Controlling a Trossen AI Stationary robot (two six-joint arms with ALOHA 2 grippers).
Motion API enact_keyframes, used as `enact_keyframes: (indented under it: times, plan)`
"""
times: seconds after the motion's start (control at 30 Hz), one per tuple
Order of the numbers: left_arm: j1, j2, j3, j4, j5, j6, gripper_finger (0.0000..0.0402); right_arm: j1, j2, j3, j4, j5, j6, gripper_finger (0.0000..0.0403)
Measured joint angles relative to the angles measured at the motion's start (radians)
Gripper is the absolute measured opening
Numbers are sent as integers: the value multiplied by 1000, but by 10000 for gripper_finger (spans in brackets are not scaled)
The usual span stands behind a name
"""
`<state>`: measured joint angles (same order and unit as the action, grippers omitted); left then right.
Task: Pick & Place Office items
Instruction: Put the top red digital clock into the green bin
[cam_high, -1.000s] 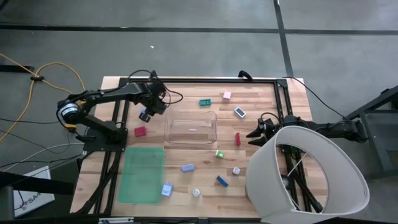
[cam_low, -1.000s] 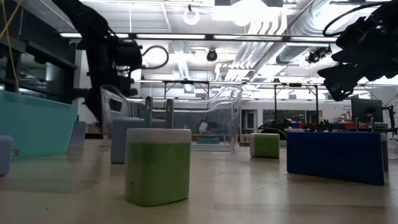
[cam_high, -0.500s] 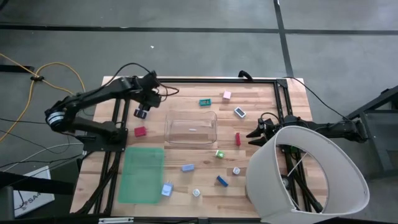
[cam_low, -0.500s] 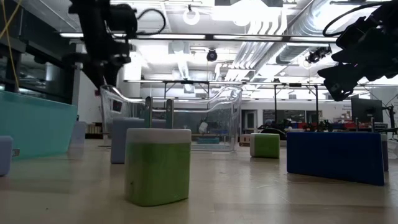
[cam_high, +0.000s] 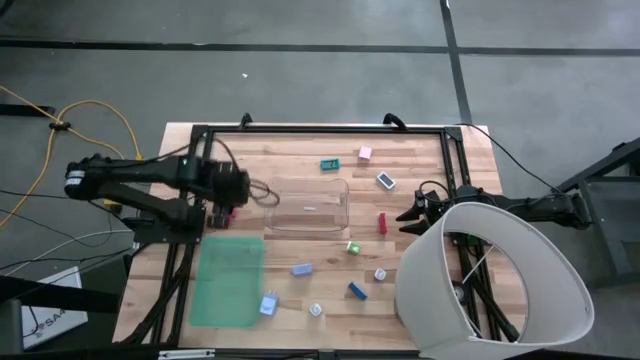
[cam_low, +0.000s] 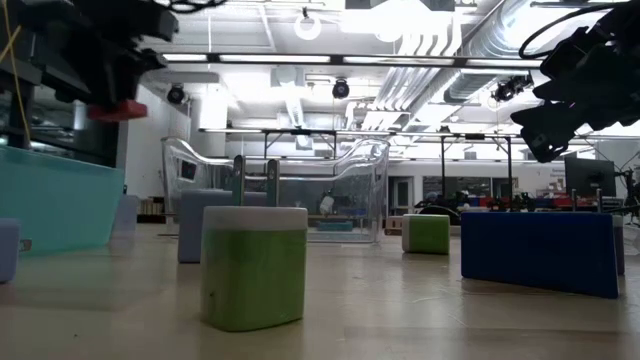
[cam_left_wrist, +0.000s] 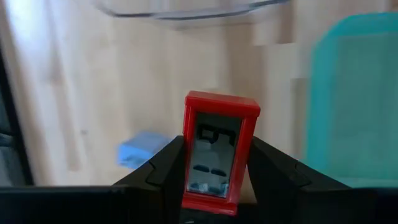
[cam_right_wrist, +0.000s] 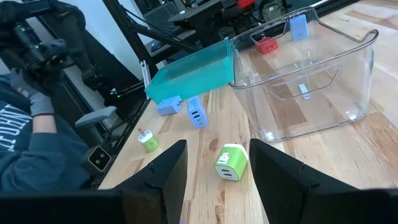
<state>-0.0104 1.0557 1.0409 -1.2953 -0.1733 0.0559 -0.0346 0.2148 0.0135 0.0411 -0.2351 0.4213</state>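
Note:
My left gripper (cam_high: 228, 190) hangs over the table's left part, between the clear bin (cam_high: 272, 205) and the arm's base, and is shut on a small red piece with a grey face (cam_left_wrist: 221, 155). The low view shows that piece high above the table (cam_low: 118, 110). More red (cam_high: 222, 213) shows on the wood just nearside of that gripper. A blue piece (cam_left_wrist: 140, 152) lies on the table below it. My right gripper (cam_high: 415, 213) waits open at the bin's right. Other office items lie scattered, among them a green-and-white one (cam_right_wrist: 230, 163). My left gripper pinches the red piece by its two narrow sides (cam_left_wrist: 188, 163) between its two fingers. The fingers point steeply down and lie along the piece, whose far end sticks out past the fingertips. The piece is lifted clear of the table.
The green open bin lies at the near left. Small pieces lie beyond, right of and nearside of the clear bin: teal (cam_high: 329, 164), pink (cam_high: 365, 153), red (cam_high: 382, 223), blue (cam_high: 301, 268). A big white shade (cam_high: 500, 280) covers the near right. A person (cam_right_wrist: 31, 124) sits beyond the table's near edge.
My left gripper has swung from the bin's far left corner toward the table's near edge and has risen, rolling about its own axis. Its arm now reaches straight across from the left. The right arm has kept still.

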Motion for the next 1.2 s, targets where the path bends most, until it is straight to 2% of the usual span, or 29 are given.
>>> enact_keyframes:
  times: [0.27, 0.5, 0.8, 1.2]
  plan:
    - [-330, 67, 0, -2, 1, -418, 143, 0, 0, 0, 0, 0, 0, 161]
    - [-496, 182, 0, 70, 3, -625, 143, 0, 0, 0, 0, 0, 0, 161]
    - [-543, 302, -20, 158, 2, -651, 143, 0, 0, 0, 0, 0, 0, 161]
    - [-543, 305, -185, 377, 49, -655, 143, 0, 0, 0, 0, 0, 0, 161]
